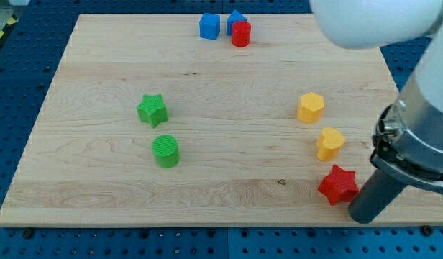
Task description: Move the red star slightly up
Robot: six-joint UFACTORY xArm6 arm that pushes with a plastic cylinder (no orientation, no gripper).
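Note:
The red star (338,185) lies near the board's bottom right, just below the yellow heart (329,142). My tip (364,216) rests on the board at the star's lower right, touching or almost touching it. The rod rises from there to the view's right edge, under the arm's large white and grey body.
A yellow hexagon (311,107) sits above the heart. A green star (152,110) and a green cylinder (165,151) lie left of centre. A blue cube (210,26), another blue block (236,19) and a red cylinder (241,34) stand at the top edge. The wooden board (99,201) ends just below my tip.

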